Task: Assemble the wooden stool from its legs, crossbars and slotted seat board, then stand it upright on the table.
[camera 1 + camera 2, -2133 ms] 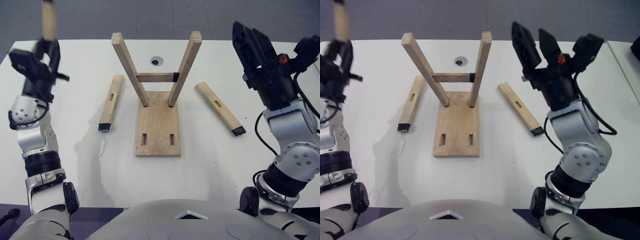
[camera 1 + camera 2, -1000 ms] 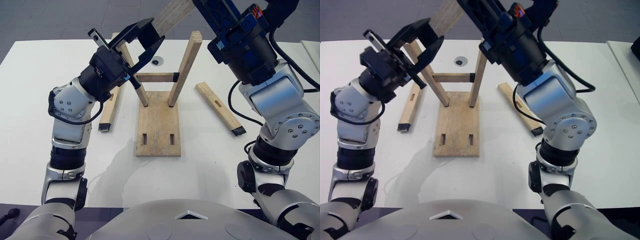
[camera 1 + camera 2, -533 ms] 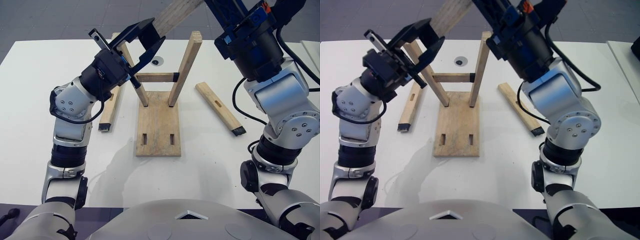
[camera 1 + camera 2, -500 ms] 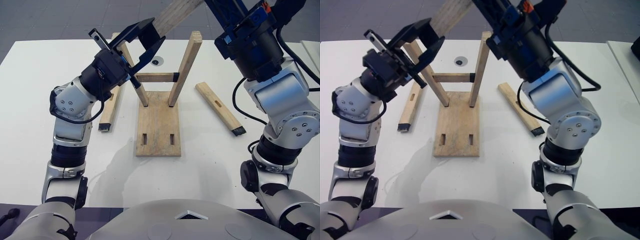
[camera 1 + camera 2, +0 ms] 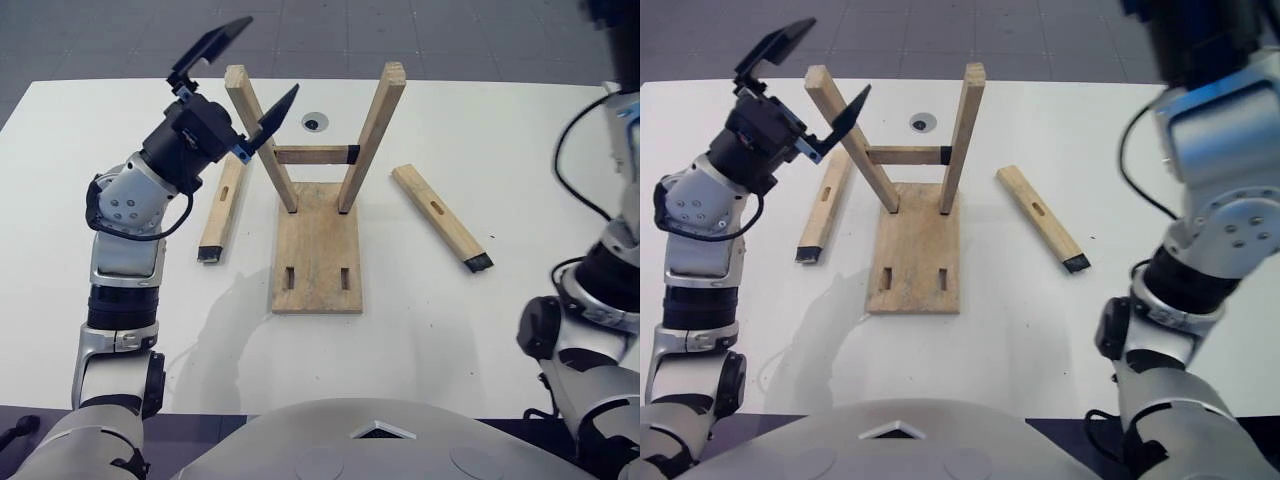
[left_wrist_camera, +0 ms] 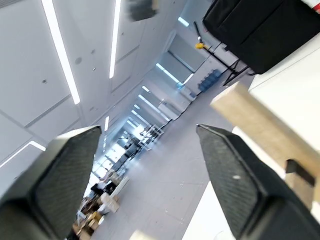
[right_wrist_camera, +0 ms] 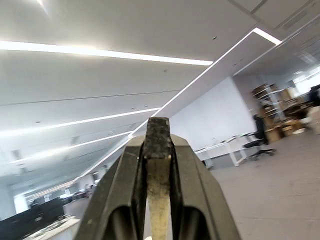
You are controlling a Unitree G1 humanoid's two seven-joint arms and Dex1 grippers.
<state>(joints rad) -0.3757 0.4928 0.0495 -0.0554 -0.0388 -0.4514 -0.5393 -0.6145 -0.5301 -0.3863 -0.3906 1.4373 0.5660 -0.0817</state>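
The pale wooden slotted seat board [image 5: 316,255] lies flat, with two upright legs [image 5: 262,140] joined by a crossbar [image 5: 310,155] standing in it. A black-tipped left loose leg [image 5: 222,205] and right loose leg [image 5: 440,217] flank it. The right gripper [image 7: 158,142] clamps another dark-tipped wooden piece [image 7: 159,200].

On the white table [image 5: 450,330], the flat slotted wooden seat board [image 5: 315,248] lies centre w/ the wooden two-leg-and-crossbar frame [image 5: 312,155] standing at its far end, L loose wooden leg [image 5: 222,205] & R loose wooden leg [image 5: 440,217] flat either side.

Seat board [image 5: 316,250]: pale bare wood, matt, visible grain.
2 standing legs [image 5: 370,135]: same unfinished wood, smooth.
Crossbar [image 5: 305,155]: wood, 1 black end.
2 loose legs [image 5: 222,200]: wood, black matt caps.
Table [image 5: 520,130]: white, smooth, matt.
Left gripper [image 5: 268,55]: black matt plastic.
Right gripper [image 7: 157,132]: dull dark fingers.
Stick [image 7: 159,192]: pale wood, rough dark tip.
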